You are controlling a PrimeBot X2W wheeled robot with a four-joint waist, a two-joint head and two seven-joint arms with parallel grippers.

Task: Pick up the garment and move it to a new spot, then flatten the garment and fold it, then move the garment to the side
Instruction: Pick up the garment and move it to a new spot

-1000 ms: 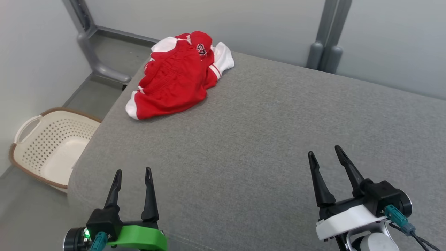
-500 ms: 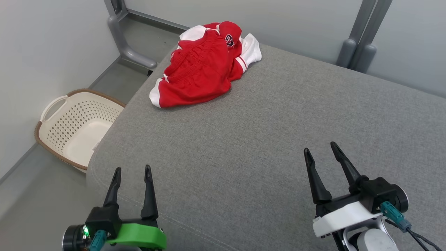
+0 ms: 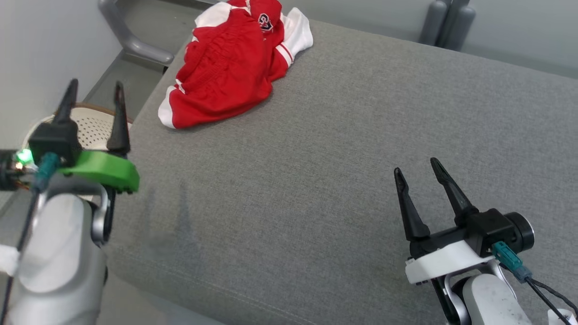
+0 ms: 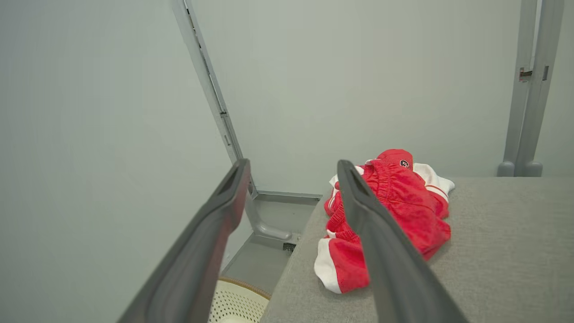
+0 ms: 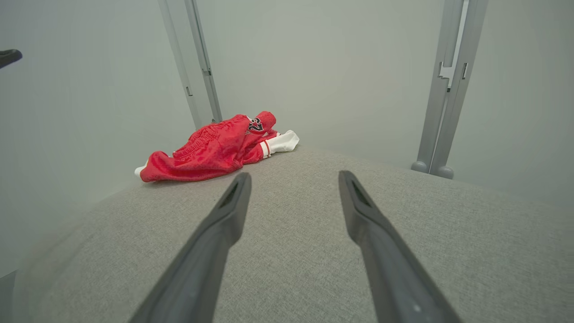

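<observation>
A crumpled red garment (image 3: 228, 67) with white trim and a small crest lies at the far left corner of the grey padded surface (image 3: 338, 158). In the left wrist view the garment (image 4: 394, 211) sits ahead, partly behind one finger; in the right wrist view the garment (image 5: 215, 150) lies far off to the left. My left gripper (image 3: 94, 92) is raised at the left edge, open and holding nothing, well short of the garment. My right gripper (image 3: 417, 169) hovers open over the near right of the surface, empty.
A cream perforated laundry basket (image 3: 92, 128) stands on the floor left of the surface, mostly behind my left gripper; its rim also shows as basket (image 4: 237, 305). Grey metal frame posts (image 3: 445, 18) rise behind the surface. A curved grey leg (image 3: 131, 43) stands at far left.
The head camera has shifted, so the whole scene has moved. My left gripper has risen from the lower edge up to the left side, above the basket. The right gripper has barely moved.
</observation>
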